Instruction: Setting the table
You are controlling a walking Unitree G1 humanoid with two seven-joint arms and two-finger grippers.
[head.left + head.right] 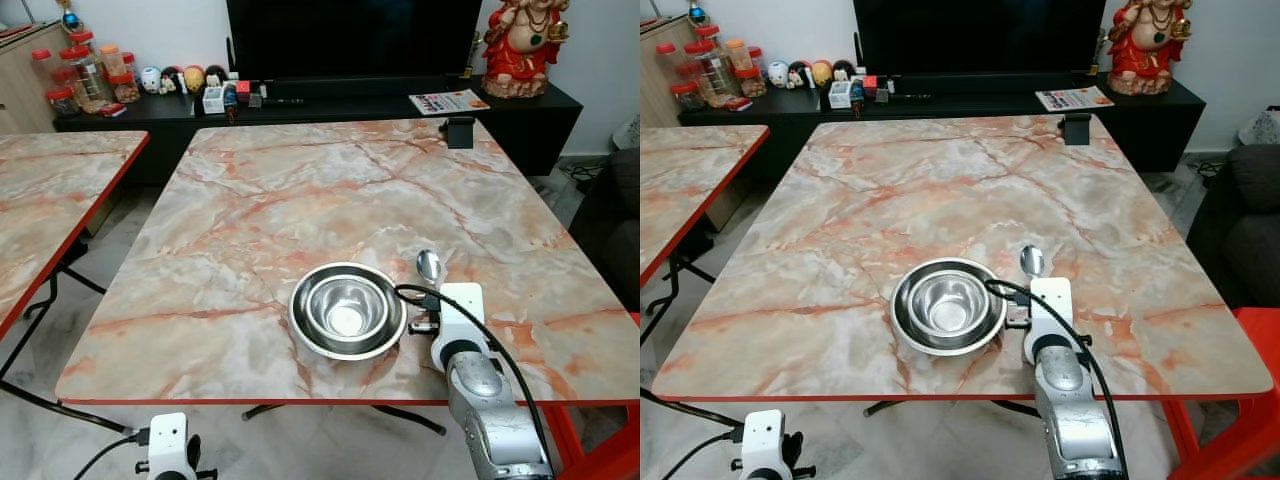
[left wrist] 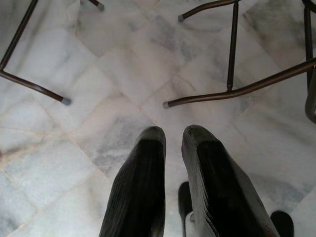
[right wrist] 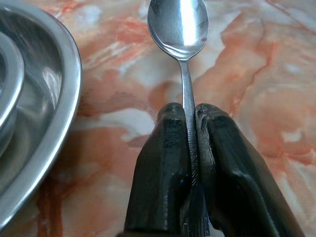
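A steel bowl (image 1: 347, 303) sits inside a steel plate (image 1: 300, 330) near the front edge of the marble table (image 1: 300, 190). Just right of the plate lies a steel spoon (image 3: 180, 29), its bowl end (image 1: 429, 265) pointing away from me. My right gripper (image 3: 190, 116) is shut on the spoon's handle, low over the tabletop, with its wrist (image 1: 460, 320) beside the plate's right rim (image 3: 59, 123). My left gripper (image 2: 173, 140) hangs below the table's front edge over the floor, fingers nearly together with nothing between them.
A second marble table (image 1: 50, 190) stands to the left. A black TV cabinet (image 1: 330, 105) with jars, small figures and a red statue (image 1: 525, 45) lies behind. A small black object (image 1: 460, 131) rests at the table's far right edge. Table legs (image 2: 232, 91) cross the tiled floor.
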